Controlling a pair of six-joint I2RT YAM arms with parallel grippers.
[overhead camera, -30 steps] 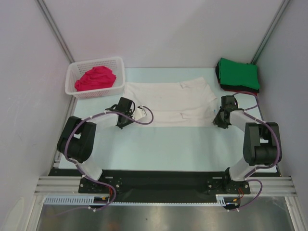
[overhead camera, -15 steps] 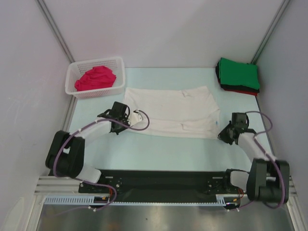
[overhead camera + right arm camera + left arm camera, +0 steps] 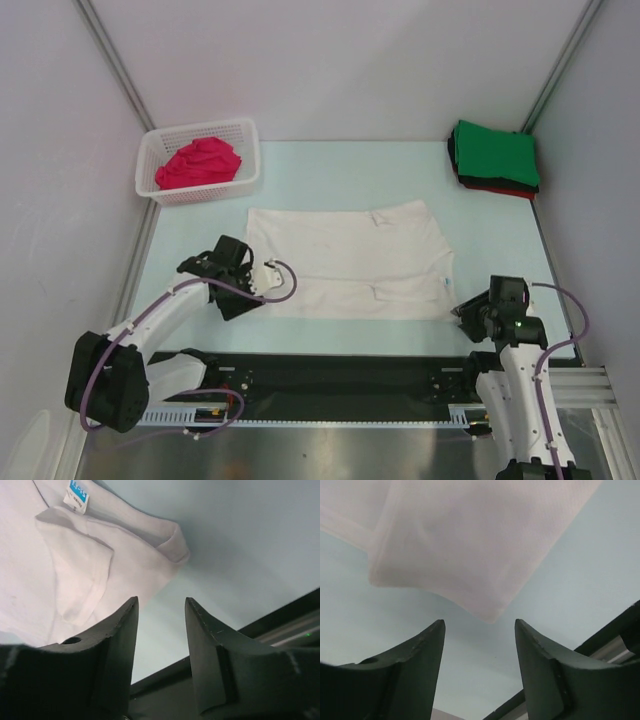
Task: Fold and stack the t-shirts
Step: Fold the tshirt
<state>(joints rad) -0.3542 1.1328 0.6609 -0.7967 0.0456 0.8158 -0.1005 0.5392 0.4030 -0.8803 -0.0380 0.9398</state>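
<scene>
White t-shirt (image 3: 350, 262): spread flat near the middle of the tabletop (image 3: 340, 165), folded into a wide rectangle with the sleeves turned in over the body; near edge close to the black rail (image 3: 340, 375) at the arm bases.
Left jaws: parted fairly wide, nothing between them; in the left wrist view, tips just short of the rounded near-left corner of the White t-shirt (image 3: 465, 555), apart from the cloth.
Right jaws: parted to a moderate gap, holding nothing; in the right wrist view, tips just beside the near-right corner of the White t-shirt (image 3: 115, 555), cloth beyond the gap rather than inside it.
Blue tag (image 3: 78, 492): sewn at the shirt's right edge, just past a folded-in sleeve.
Left arm (image 3: 170, 310): stretched low from the near-left corner toward the shirt's left end.
Right arm (image 3: 520, 370): drawn in near its base, wrist at the shirt's near-right corner.
Green t-shirt (image 3: 497, 150): folded, on top of the stack in the far-right corner.
Dark t-shirt (image 3: 452, 160): directly under the green one, only its edge showing.
Red t-shirt (image 3: 510, 192): a thin sliver at the bottom of that stack.
Magenta-red t-shirt (image 3: 200, 163): crumpled inside the basket.
Basket (image 3: 160, 150): white plastic lattice, far-left corner, just clear of the spread shirt.
</scene>
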